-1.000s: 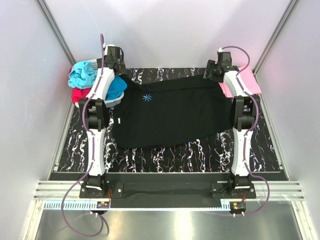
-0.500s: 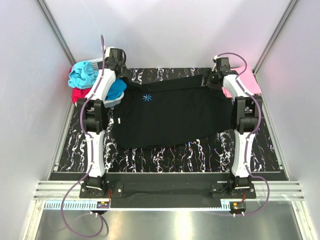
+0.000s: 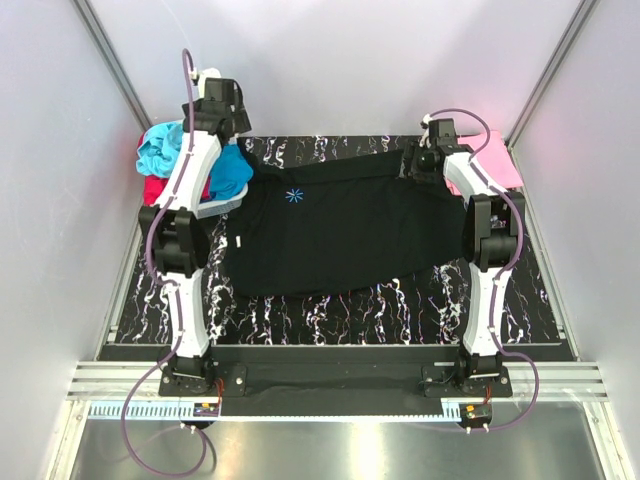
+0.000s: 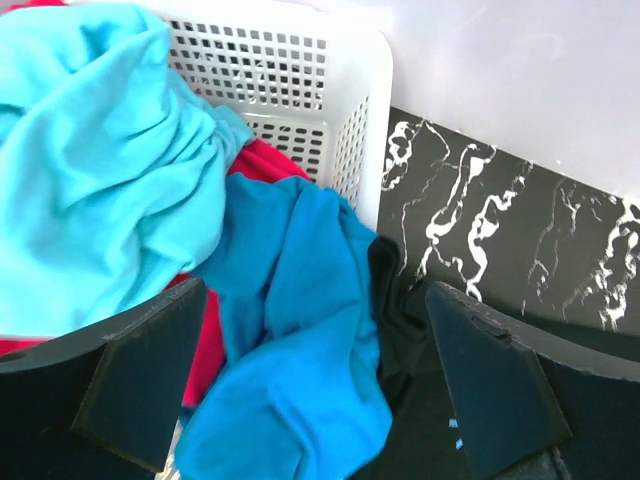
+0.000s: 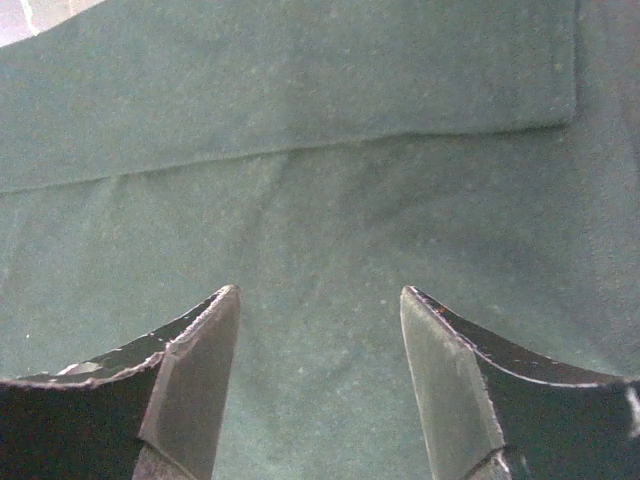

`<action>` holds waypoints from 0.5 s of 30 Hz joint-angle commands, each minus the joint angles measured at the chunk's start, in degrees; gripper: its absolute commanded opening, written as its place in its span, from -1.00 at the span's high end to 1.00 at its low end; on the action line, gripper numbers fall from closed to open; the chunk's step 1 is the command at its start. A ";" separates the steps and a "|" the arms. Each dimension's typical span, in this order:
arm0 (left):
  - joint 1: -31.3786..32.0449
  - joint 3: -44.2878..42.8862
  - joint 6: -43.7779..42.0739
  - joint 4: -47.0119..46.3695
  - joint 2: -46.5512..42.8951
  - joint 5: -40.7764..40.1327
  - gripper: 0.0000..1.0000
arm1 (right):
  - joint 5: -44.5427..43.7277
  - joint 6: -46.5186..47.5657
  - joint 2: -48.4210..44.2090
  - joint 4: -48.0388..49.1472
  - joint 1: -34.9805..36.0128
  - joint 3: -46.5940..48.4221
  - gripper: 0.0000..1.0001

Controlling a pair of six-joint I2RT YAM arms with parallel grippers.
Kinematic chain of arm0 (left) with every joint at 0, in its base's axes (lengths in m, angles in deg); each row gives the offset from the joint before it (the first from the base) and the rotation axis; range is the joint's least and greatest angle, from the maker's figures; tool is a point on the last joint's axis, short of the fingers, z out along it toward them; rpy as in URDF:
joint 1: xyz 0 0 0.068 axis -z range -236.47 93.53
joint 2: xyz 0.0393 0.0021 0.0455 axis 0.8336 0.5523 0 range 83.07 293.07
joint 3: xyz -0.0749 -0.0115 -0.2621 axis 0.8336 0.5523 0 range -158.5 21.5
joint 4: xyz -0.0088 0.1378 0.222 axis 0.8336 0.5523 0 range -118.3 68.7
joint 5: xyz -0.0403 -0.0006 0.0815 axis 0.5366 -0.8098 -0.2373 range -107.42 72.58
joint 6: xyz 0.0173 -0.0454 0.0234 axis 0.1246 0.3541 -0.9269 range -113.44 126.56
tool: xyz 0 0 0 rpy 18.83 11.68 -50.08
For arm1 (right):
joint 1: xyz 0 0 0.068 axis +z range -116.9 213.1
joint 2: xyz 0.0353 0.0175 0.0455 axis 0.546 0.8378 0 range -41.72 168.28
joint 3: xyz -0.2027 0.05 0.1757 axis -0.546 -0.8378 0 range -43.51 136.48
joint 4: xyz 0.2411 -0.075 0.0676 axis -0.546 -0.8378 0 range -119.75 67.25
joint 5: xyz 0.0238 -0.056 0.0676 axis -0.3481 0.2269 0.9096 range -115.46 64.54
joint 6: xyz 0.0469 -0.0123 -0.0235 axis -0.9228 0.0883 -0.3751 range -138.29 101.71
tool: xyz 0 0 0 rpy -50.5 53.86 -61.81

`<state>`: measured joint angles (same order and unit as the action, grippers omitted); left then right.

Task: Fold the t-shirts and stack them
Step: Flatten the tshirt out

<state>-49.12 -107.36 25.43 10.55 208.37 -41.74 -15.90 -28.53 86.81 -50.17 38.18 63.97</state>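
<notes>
Left fingers (image 4: 130, 390) spread, basket (image 4: 300, 60) holding t-shirts (image 4: 100, 170)

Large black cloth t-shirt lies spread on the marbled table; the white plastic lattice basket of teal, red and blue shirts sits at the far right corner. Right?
Not quite: the white plastic lattice basket sits at the far left corner, as the top view shows. The rest holds.

A black t-shirt (image 3: 340, 235) is spread flat on the desk (image 3: 400, 305); a pink t-shirt (image 3: 505, 165) is laid far right; teal, red and blue t-shirts (image 3: 165, 150) are heaped far left.
</notes>
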 commanded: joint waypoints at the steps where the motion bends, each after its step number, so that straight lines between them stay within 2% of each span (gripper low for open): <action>1: 0.20 4.82 -0.51 -1.59 -9.26 2.69 -0.90 | 0.20 1.01 -5.74 1.84 1.25 -0.69 -0.41; 2: 0.99 9.80 -0.77 -1.67 -12.85 2.87 -0.70 | 0.11 1.01 -6.09 1.93 1.51 -1.04 -0.40; 4: 3.44 16.31 -2.60 -1.50 -16.03 2.17 -0.41 | -0.16 0.84 -6.45 2.54 1.68 -1.83 -0.36; 5: 4.41 18.18 -3.14 -1.50 -18.83 0.69 -0.16 | -0.16 0.75 -6.36 2.55 2.03 -1.92 -0.35; 7: 5.56 22.40 -3.49 -1.06 -21.48 0.40 0.12 | -0.33 0.57 -6.45 2.90 2.30 -2.36 -0.34; 8: 5.65 23.12 -3.23 -0.80 -23.32 1.11 0.44 | -0.59 0.49 -6.54 2.99 2.65 -2.45 -0.32; 10: 5.83 23.65 -2.97 1.05 -24.13 2.43 0.78 | -0.77 0.57 -6.63 3.07 3.00 -2.72 -0.29; 12: 5.92 23.04 -2.88 3.32 -23.96 3.91 1.00 | -1.12 0.48 -6.71 3.16 3.35 -2.89 -0.27; 15: 6.00 22.77 -2.35 5.35 -22.64 3.31 1.00 | -1.13 0.31 -7.06 3.16 3.62 -3.24 -0.25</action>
<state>-42.30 -84.32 22.90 13.35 186.05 -39.29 -16.27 -28.44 83.93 -48.71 41.11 61.21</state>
